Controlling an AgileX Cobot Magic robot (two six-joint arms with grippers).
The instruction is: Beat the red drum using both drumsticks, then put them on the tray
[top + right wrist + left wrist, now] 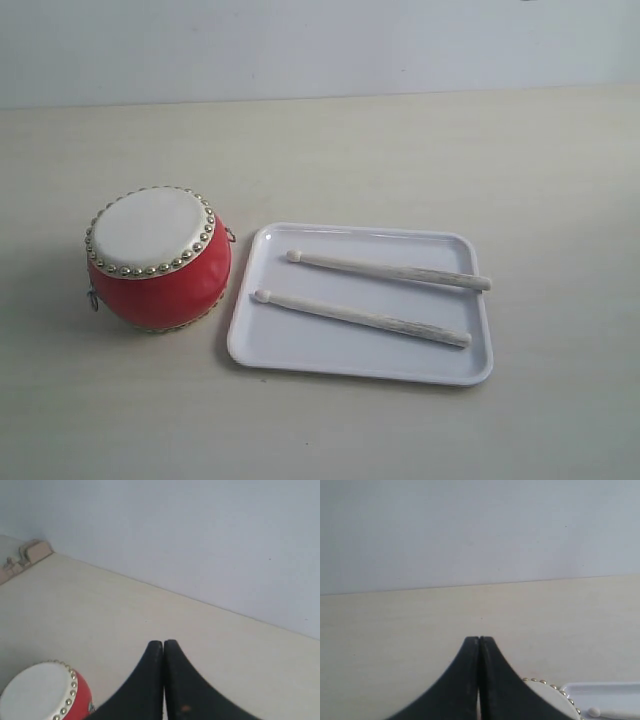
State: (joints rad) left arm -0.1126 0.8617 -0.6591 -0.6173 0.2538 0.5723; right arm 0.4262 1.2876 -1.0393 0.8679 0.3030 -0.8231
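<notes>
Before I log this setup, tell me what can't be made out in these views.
Left wrist view: left gripper and frame edge hide most of the red drum and tray, all but one tip of the drumsticks.
Right wrist view: frame edge cuts the drum beside the right gripper; tray, drumsticks out of frame.
Exterior view: both grippers out of frame.

We see a pale cream counter (450, 150) with a faint grain, matte and evenly lit. Behind it rises a plain bluish-grey wall (300, 40), which meets the counter's far edge in a straight line. In the right wrist view we make out a small tan shape (30, 552) at the counter's edge against the wall, too blurred for us to identify.
</notes>
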